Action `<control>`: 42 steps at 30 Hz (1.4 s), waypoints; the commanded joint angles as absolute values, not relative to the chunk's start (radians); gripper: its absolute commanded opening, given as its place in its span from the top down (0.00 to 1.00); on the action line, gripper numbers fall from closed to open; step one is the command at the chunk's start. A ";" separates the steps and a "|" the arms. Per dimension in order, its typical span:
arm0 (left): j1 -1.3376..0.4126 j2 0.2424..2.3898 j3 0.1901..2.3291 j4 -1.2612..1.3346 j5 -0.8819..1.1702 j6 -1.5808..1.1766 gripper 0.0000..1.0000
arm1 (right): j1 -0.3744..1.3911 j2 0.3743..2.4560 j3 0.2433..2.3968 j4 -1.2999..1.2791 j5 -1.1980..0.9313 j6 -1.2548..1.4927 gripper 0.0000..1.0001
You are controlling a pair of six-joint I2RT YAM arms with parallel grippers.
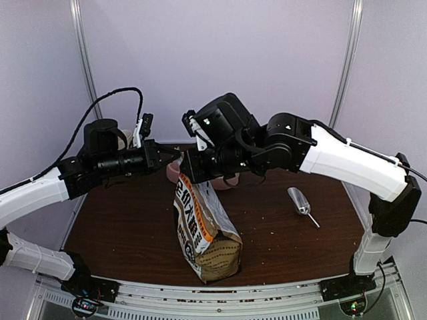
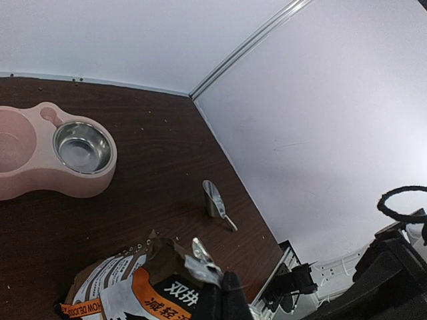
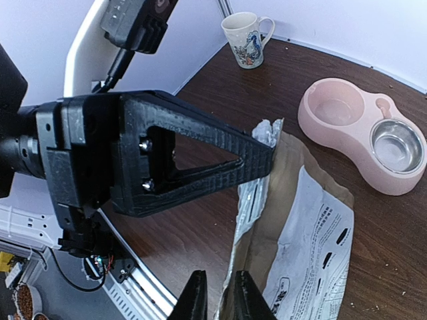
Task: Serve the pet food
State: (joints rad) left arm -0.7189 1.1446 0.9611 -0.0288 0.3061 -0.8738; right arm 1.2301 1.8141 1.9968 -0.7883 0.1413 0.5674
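On table [image 1: 127, 227], only stray pet food [image 2: 142, 124] pellets show, scattered near the pink bowl [image 2: 47, 173]; bag [image 1: 207, 233] contents hidden. Bag stands at table's front edge, well in front of bowl. Left gripper [image 3: 267, 157] pinches bag's top edge. Right gripper [image 3: 220, 297] fingers slightly parted astride same edge.

White arms [image 1: 347, 160], black joints [image 1: 287, 143]; left tool [image 3: 265, 158] apparently ribbed, screwed.
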 commanded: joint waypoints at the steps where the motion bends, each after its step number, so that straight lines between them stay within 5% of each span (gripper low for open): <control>1: -0.712 1.125 0.963 -0.021 0.295 -0.858 1.00 | 1.236 1.833 2.047 -0.843 0.212 0.554 0.85; 42: -0.712 1.110 0.963 -0.030 0.302 -0.853 1.00 | 1.235 1.921 2.125 -0.914 0.245 0.545 0.91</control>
State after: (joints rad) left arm -0.7189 1.1324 0.9611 -0.0586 0.3023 -0.8730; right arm 1.2312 1.8984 2.0922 -0.8715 0.2073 0.5518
